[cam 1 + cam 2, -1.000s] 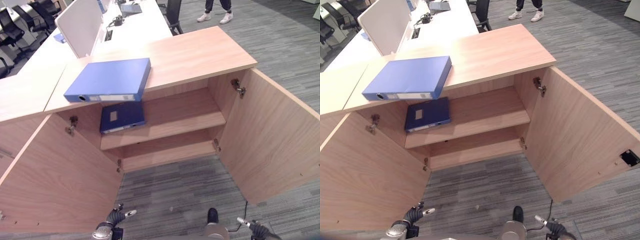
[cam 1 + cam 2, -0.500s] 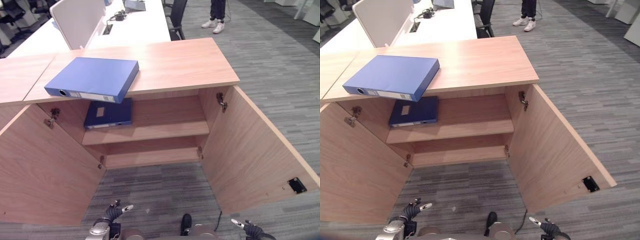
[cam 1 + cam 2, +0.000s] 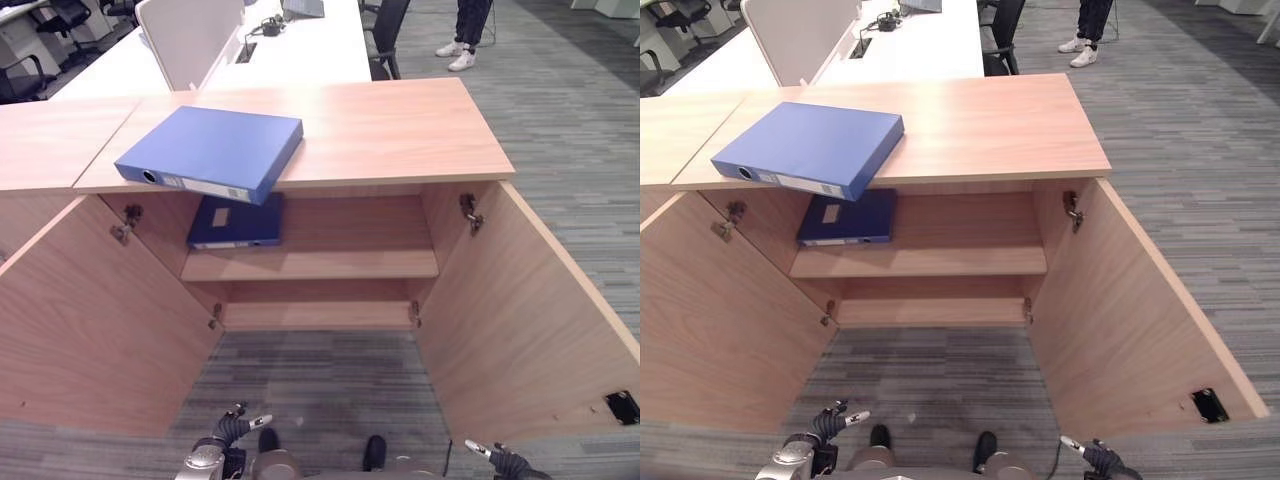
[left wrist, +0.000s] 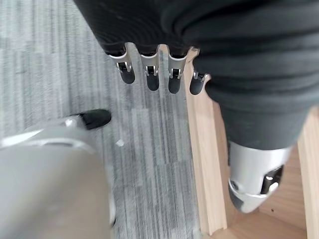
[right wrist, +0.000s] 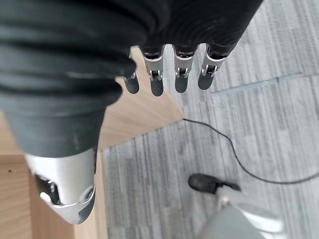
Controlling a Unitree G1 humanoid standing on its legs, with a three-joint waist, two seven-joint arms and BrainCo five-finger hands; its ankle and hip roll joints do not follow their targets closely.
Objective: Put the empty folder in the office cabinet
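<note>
A blue lever-arch folder [image 3: 210, 152] lies flat on the wooden cabinet's top [image 3: 400, 130], at its left front, with one corner overhanging the edge. A second, darker blue folder [image 3: 237, 222] lies flat on the upper shelf [image 3: 330, 262] inside, at the left. Both cabinet doors stand wide open. My left hand [image 3: 228, 430] hangs low by the floor in front of the cabinet, its fingers [image 4: 152, 74] straight and holding nothing. Likewise low and empty, my right hand [image 3: 495, 459] shows straight fingers [image 5: 169, 75].
The open left door [image 3: 90, 320] and right door [image 3: 530, 320] flank the grey carpet in front of the shelves. The lower shelf [image 3: 315, 315] is bare. Behind the cabinet are white desks with a divider [image 3: 190, 40], office chairs [image 3: 385, 30] and a standing person's legs [image 3: 470, 30].
The whole picture has shifted, so the camera has moved and now faces the cabinet more squarely. The folders lie where they were, and both hands stay low and empty.
</note>
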